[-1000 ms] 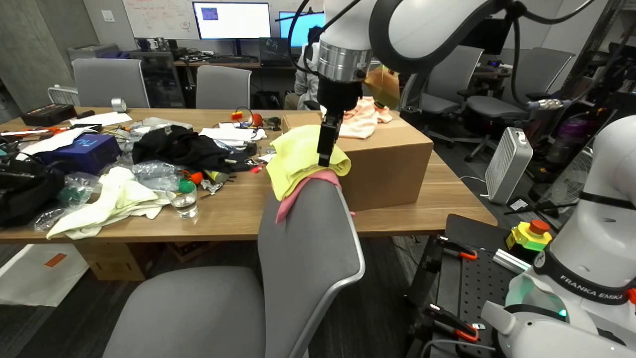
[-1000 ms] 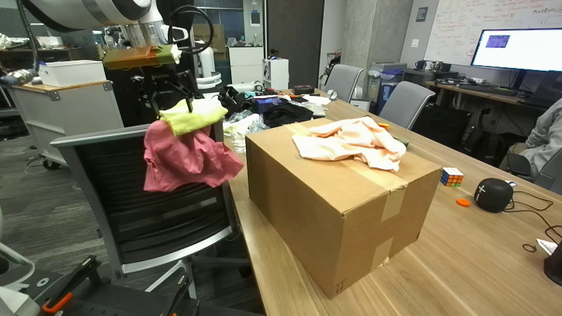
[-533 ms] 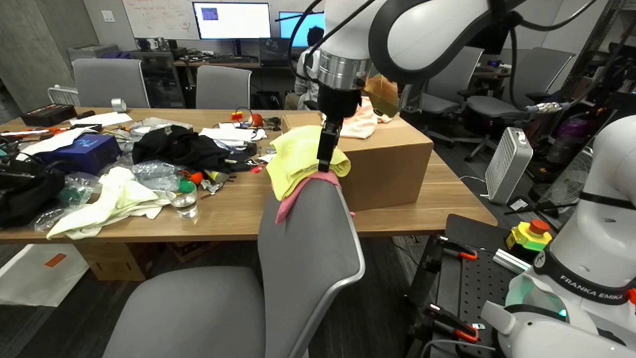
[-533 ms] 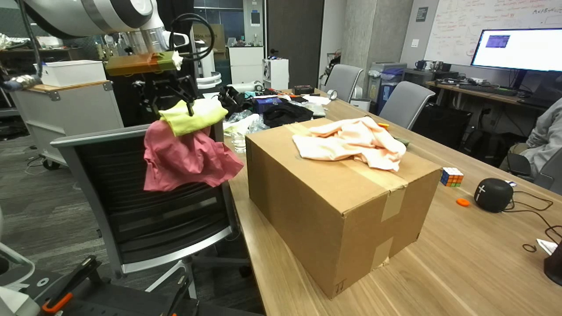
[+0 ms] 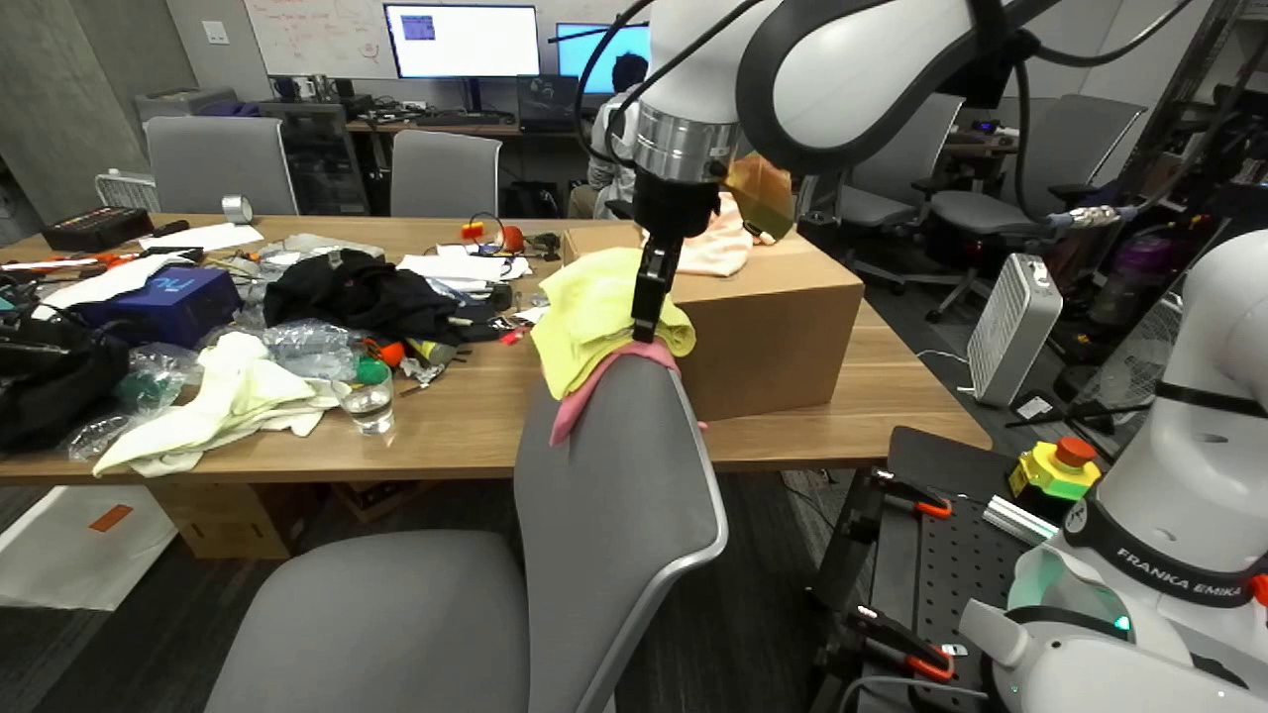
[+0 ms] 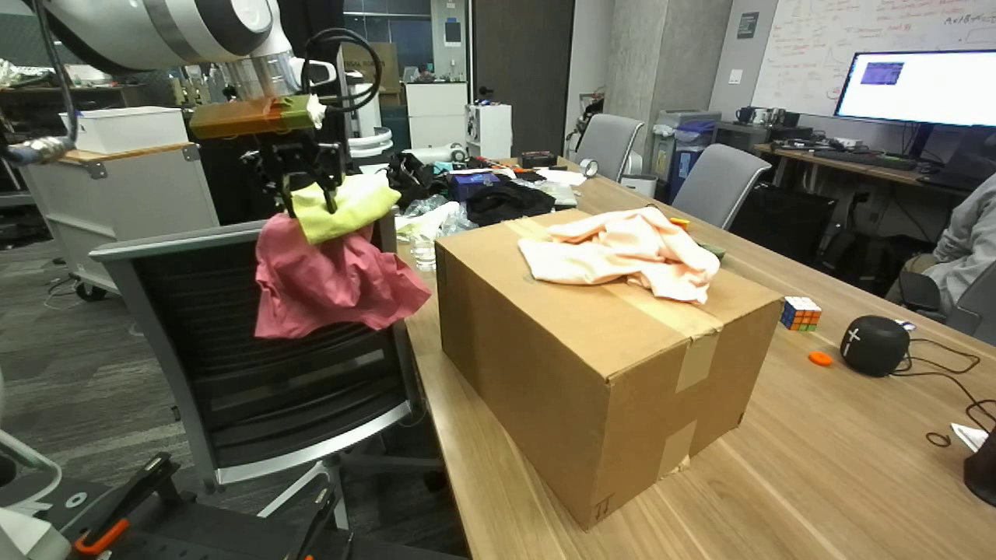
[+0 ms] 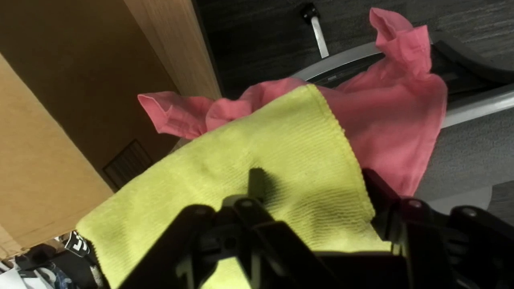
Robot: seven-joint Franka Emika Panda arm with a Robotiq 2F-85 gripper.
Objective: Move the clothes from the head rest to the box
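yellow cloth (image 7: 225, 170): right under my gripper (image 6: 311, 206), atop the pink garment (image 7: 389, 108)
fingers (image 7: 256, 185): parted, straddling the cloth's edge, nothing pinched
my squeeze: should gather that edge

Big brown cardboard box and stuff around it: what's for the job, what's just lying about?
For the job:
brown cardboard box
grey chair's rounded top
pale peach garment
yellow-green cloth
pink fabric garment

Just lying about:
pale cream cloth
clear drinking glass
colourful puzzle cube
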